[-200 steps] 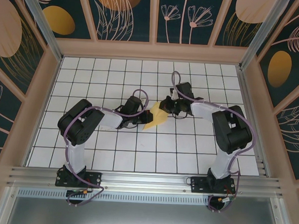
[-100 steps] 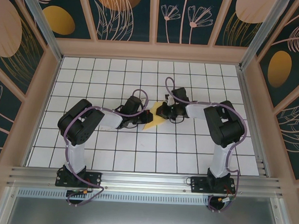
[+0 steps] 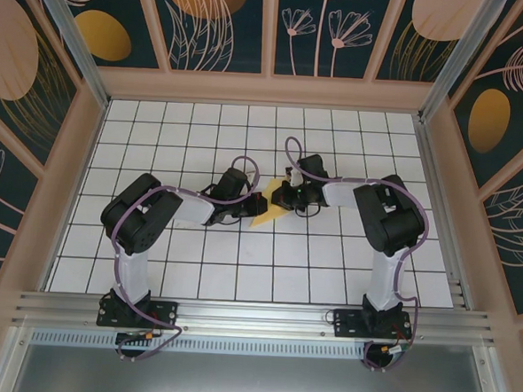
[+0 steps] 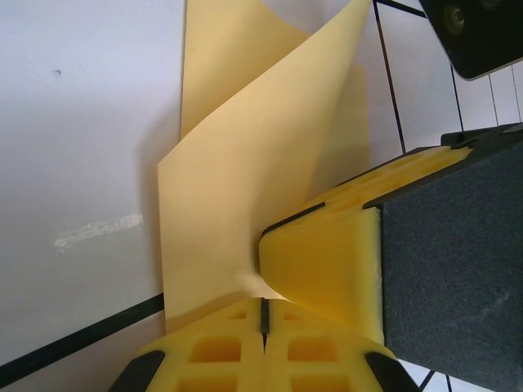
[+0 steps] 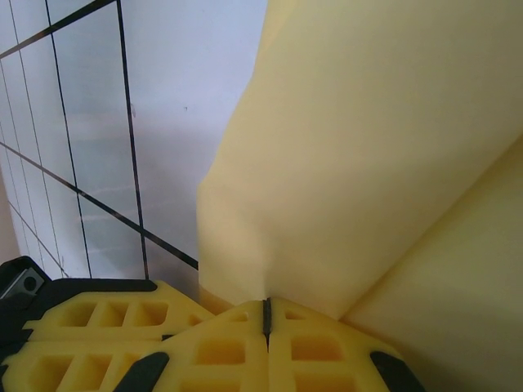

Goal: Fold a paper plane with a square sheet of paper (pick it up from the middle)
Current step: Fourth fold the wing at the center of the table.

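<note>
I see both arms reaching inward over the white gridded tabletop (image 3: 160,119), meeting near its middle. The left end effector (image 3: 245,211) and right end effector (image 3: 279,200) sit just beside each other with the square sheet of paper (image 3: 265,216) between them. The sheet is yellow and partly folded, and it is pinched from both sides. In the left wrist view, that end effector is fully closed on a paper edge, with creased panels rising beyond it. In the right wrist view, the right end effector is likewise clamped onto the sheet, above the tiles.
</note>
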`<action>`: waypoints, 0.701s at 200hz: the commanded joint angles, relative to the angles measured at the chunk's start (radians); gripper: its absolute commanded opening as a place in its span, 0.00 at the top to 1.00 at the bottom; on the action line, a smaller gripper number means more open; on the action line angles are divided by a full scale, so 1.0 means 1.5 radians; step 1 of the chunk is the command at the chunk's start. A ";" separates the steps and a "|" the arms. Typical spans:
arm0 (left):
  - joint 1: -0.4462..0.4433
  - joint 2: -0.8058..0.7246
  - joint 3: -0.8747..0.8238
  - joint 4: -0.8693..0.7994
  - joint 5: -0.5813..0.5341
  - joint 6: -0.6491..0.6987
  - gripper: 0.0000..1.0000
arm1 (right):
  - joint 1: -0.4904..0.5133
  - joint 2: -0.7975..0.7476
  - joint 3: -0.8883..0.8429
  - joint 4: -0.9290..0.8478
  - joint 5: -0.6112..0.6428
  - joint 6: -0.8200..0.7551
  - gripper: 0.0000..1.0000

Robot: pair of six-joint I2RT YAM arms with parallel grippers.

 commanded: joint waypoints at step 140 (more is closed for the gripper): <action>0.003 0.031 -0.042 -0.148 -0.036 0.007 1.00 | 0.006 0.006 0.029 0.002 0.000 -0.056 1.00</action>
